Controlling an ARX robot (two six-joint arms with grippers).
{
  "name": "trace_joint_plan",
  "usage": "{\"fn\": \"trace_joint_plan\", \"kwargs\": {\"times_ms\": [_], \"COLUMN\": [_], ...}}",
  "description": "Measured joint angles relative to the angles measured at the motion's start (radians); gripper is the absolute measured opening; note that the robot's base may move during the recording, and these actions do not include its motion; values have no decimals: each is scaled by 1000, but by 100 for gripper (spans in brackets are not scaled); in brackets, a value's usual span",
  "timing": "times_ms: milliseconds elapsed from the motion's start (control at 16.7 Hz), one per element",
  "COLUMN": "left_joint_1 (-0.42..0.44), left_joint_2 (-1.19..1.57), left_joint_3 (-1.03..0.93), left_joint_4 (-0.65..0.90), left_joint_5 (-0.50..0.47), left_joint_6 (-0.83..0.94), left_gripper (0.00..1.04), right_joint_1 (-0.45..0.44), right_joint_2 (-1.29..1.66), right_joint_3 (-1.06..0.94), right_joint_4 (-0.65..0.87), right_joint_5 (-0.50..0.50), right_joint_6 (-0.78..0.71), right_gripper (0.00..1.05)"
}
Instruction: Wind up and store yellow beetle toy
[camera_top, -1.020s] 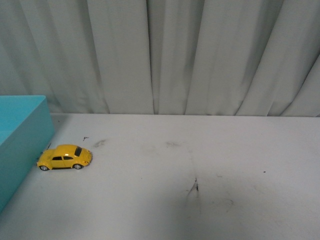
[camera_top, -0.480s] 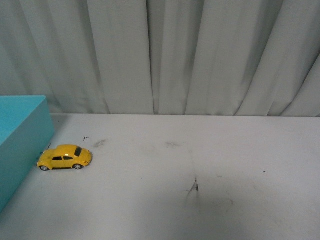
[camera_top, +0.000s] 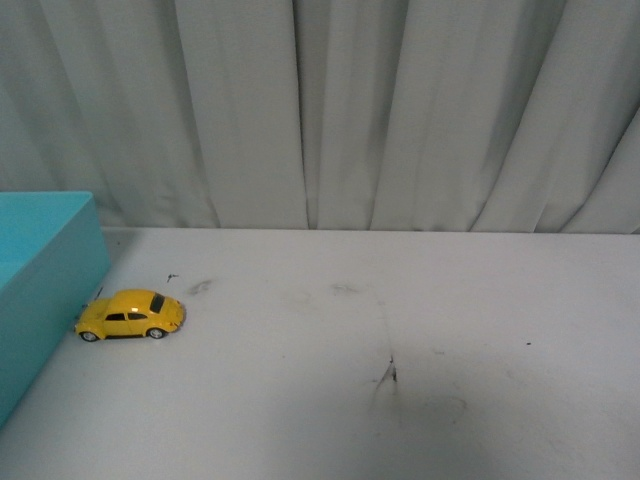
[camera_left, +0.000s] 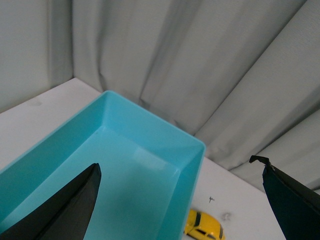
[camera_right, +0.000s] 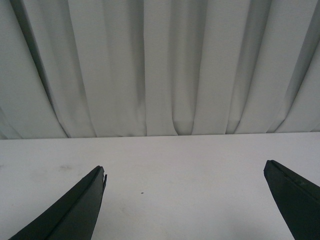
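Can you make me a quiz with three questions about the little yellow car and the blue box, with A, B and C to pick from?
1. Where is the yellow beetle toy?
A) on the table, beside the box
B) inside the box
C) up in a gripper

2. What colour is the box?
A) red
B) turquoise
C) black

3. How is the left gripper?
A) shut on the toy
B) shut on nothing
C) open, holding nothing

Answers:
1 A: the front view shows it standing on its wheels on the table, next to the box's wall.
2 B: the front and left wrist views both show turquoise walls.
3 C: the left wrist view shows its fingers spread wide apart, gripping nothing.
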Motion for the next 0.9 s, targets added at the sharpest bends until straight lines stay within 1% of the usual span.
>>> {"fn": "trace_joint_plan", "kwargs": {"times_ms": [60, 120, 180, 240, 300, 360, 420, 660, 720, 900], "left_joint_1": [-14, -54, -94, -137, -179, -205, -261, -321, -338, -354], "left_joint_2": [391, 588, 698, 773, 823, 863, 948, 1041, 1059, 1078], "left_joint_3": [198, 368, 501, 600, 665, 712, 787, 906, 923, 937], "left_joint_4": [67, 34, -3, -66, -131, -195, -356, -571, -626, -665], "left_joint_5": [114, 132, 156, 203, 216, 226, 244, 243, 238, 230], "left_joint_6": [36, 88, 156, 246, 345, 445, 761, 1204, 1281, 1346], "left_gripper": [98, 98, 98, 98, 98, 98, 98, 98, 98, 98], "right_joint_1": [0, 0, 0, 0, 0, 0, 0, 0, 0, 0], "right_joint_2": [0, 0, 0, 0, 0, 0, 0, 0, 0, 0], "right_joint_3": [0, 0, 0, 0, 0, 0, 0, 0, 0, 0], "right_joint_4": [0, 0, 0, 0, 0, 0, 0, 0, 0, 0], "right_joint_5": [0, 0, 0, 0, 0, 0, 0, 0, 0, 0], "right_joint_6": [0, 0, 0, 0, 0, 0, 0, 0, 0, 0], "right_gripper": [98, 98, 98, 98, 98, 98, 98, 98, 98, 98]}}
